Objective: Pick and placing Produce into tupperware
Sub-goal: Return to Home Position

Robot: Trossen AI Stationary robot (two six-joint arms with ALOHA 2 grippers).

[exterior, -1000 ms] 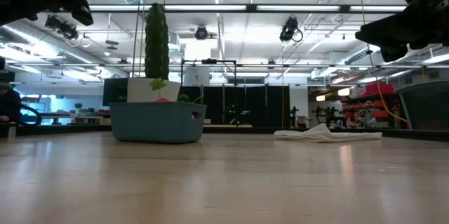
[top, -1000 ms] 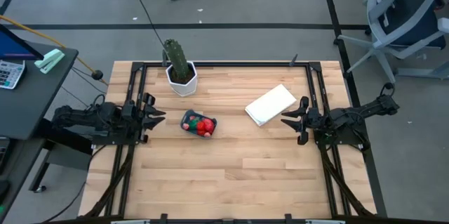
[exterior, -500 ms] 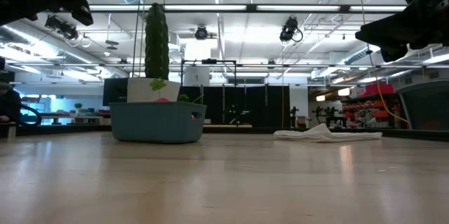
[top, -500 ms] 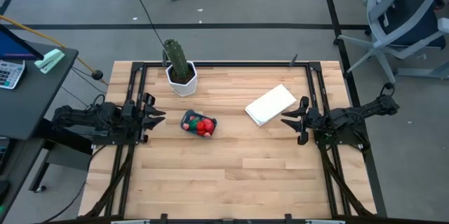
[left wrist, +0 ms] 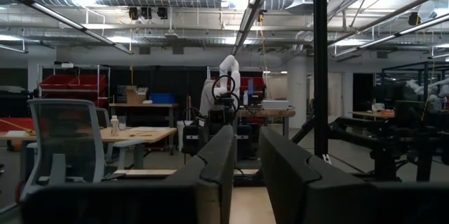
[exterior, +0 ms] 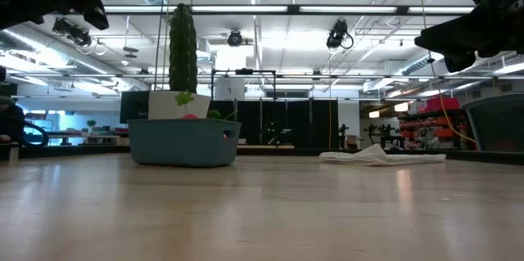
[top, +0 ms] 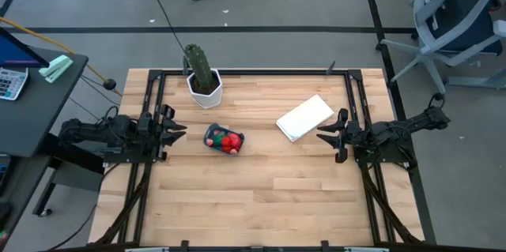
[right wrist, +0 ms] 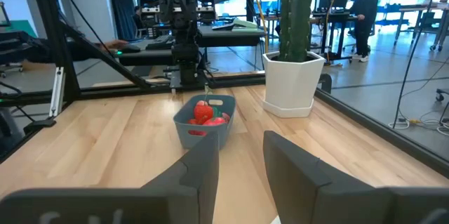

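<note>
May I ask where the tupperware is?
In the high view, the tupperware sits left of centre, near the cactus pot and the left pincer.

Tupperware [top: 222,139] on the table [top: 261,197], just ahead of the left gripper [top: 175,131], farther ahead of the right gripper [top: 324,135]; produce [top: 230,143] inside. Potted cactus [top: 205,88] behind the tupperware. Folded cloth [top: 305,117] near the right gripper.

Left hand [top: 177,131] is sitting folded in at its own side, fingers slightly parted. Right hand [top: 324,135] is mirroring it opposite.
</note>
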